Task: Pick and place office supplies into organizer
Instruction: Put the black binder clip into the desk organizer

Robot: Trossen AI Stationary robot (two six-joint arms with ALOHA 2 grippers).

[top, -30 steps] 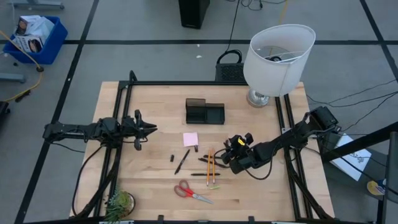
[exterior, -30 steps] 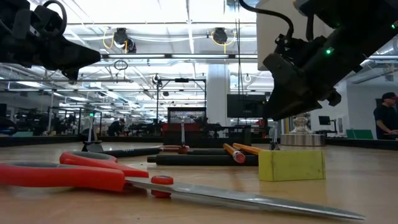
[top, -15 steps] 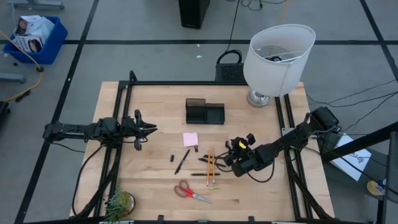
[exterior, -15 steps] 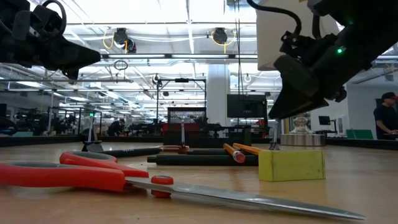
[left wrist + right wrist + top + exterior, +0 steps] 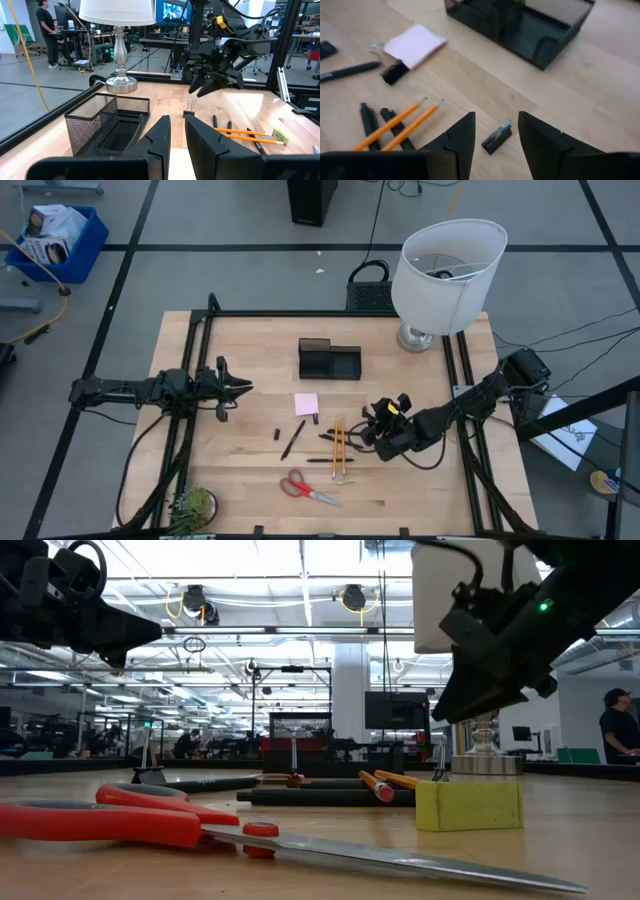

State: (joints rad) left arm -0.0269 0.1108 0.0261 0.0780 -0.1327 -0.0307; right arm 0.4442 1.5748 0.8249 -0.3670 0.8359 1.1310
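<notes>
The black mesh organizer (image 5: 329, 360) stands at the table's far middle. Near of it lie the pink sticky-note pad (image 5: 306, 403), black pens (image 5: 293, 438), two orange pencils (image 5: 340, 446) and the red-handled scissors (image 5: 308, 488). My right gripper (image 5: 369, 427) hovers open just right of the pencils, tilted down toward the table. In the right wrist view a small black clip (image 5: 496, 136) lies on the wood between its spread fingers (image 5: 462, 136), untouched. My left gripper (image 5: 246, 388) waits left of the pad, held level, its fingers (image 5: 161, 131) nearly together and holding nothing.
A big white lamp (image 5: 446, 272) stands at the far right corner and a small green plant (image 5: 190, 508) at the near left corner. A yellow-green eraser (image 5: 468, 805) lies near the pencils' near ends. Black frame rails (image 5: 196, 360) run along the table's sides.
My right gripper has risen a little above the table and drifted slightly toward the right edge, staying open. The supplies and my left arm have kept still.
</notes>
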